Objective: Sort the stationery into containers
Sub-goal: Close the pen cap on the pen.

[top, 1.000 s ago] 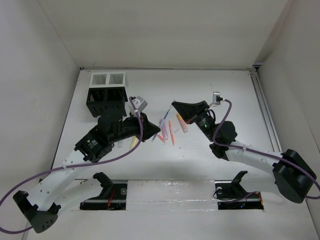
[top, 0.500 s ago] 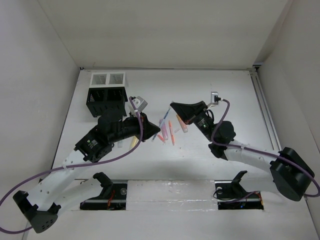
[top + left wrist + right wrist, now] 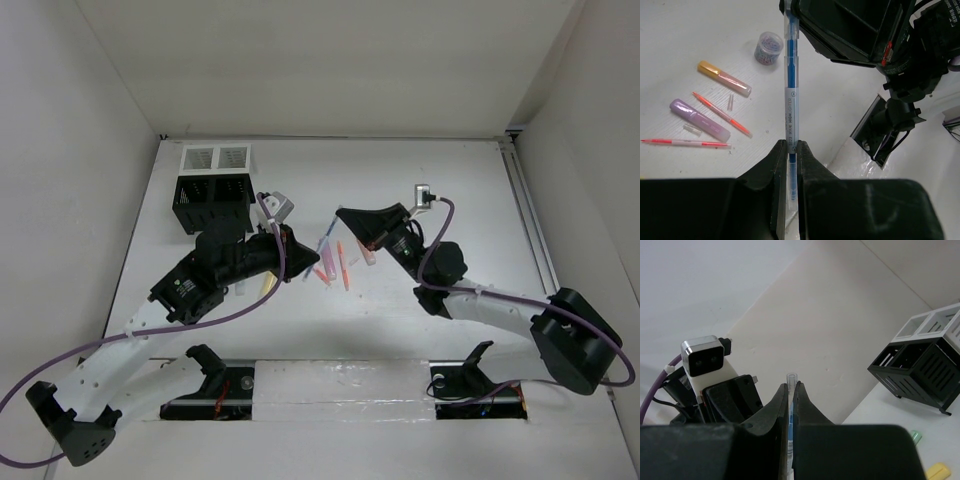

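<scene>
White table (image 3: 470,190) w/ black organiser (image 3: 213,205) + white organiser (image 3: 215,158) far-left, loose pens/markers (image 3: 343,268) mid.

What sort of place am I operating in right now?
Probably a lab test cell, not a real office: a white table boxed in by plain white walls, two robot arms mounted at its near edge, with loose pens, a black mesh organiser and a white mesh organiser on it.
</scene>
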`<control>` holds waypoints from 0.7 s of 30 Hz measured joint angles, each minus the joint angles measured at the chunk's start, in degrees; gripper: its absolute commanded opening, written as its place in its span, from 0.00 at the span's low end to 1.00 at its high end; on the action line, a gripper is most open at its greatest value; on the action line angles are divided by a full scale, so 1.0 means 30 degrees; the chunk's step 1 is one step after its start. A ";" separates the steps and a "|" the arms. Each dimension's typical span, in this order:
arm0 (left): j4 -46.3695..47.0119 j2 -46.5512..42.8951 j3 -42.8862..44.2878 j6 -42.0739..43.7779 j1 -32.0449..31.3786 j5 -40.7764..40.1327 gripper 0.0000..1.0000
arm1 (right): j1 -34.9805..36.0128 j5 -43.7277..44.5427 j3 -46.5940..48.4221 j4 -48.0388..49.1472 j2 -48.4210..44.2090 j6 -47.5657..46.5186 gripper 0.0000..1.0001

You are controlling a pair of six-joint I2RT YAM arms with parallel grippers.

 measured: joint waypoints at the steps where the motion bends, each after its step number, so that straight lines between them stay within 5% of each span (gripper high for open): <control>1: 0.0000 -0.0007 0.0000 0.0000 0.0000 -0.0044 0.00 | 0.0015 -0.0102 0.0000 0.0022 0.0051 0.0073 0.00; 21: -0.0015 -0.0226 0.0000 -0.0466 -0.0007 -0.0597 0.00 | 0.0510 -0.0197 0.0335 0.0590 0.0838 0.0663 0.00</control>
